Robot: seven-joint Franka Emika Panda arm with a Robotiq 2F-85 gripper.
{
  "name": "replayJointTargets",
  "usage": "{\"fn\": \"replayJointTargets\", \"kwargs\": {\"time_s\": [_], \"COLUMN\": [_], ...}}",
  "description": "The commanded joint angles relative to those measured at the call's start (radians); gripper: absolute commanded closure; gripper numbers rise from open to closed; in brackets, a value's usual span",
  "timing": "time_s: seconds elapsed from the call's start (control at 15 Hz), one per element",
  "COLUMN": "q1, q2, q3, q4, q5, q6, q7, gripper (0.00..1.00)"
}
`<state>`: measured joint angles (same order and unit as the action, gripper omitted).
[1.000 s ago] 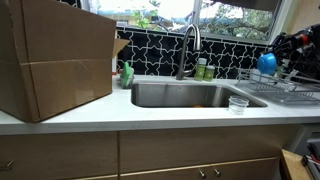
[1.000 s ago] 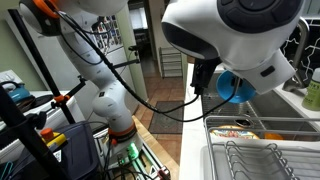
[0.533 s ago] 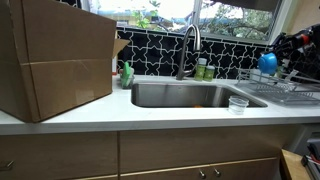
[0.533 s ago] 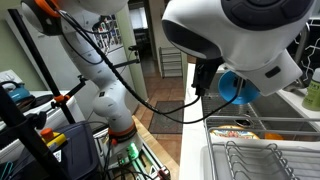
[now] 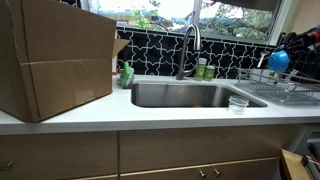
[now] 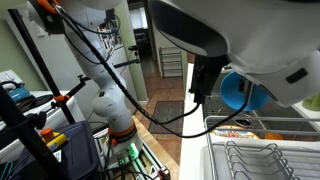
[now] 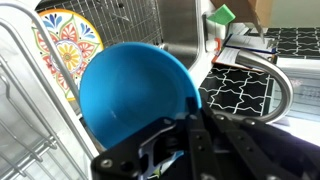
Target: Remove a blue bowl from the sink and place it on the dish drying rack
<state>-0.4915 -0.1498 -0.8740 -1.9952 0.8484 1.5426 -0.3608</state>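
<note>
Pinching blue bowl (image 7: 135,95) rim, jaws clear above dish drying rack (image 5: 292,93).

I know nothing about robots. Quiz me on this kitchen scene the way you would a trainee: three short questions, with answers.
1. True or false: the blue bowl lies in the sink.
2. What stands on the white counter at the sink's front edge? A) a small clear cup B) a red mug C) a frying pan
3. Fill in: in the wrist view, the colourful patterned thing behind the rack's wires is a ___.

Key: 1 false, it is up in the air by the rack; 2 A; 3 plate.
</note>
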Motion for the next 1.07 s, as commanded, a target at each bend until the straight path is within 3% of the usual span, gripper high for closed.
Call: {"fn": "replayJointTargets", "kwargs": {"time_s": [0.0, 0.47, 1.0], "q1": [0.006, -0.041, -0.142], "q2": [0.111, 0.268, 0.355], "q3": [-0.030, -0.015, 0.024], "q4": [0.076, 0.142, 0.151], "q5": [-0.025, -0.024, -0.008], "q6": [-0.019, -0.103, -0.173], "q7": [-0.037, -0.125, -0.228], "gripper": [0.99, 0.99, 0.99]}}
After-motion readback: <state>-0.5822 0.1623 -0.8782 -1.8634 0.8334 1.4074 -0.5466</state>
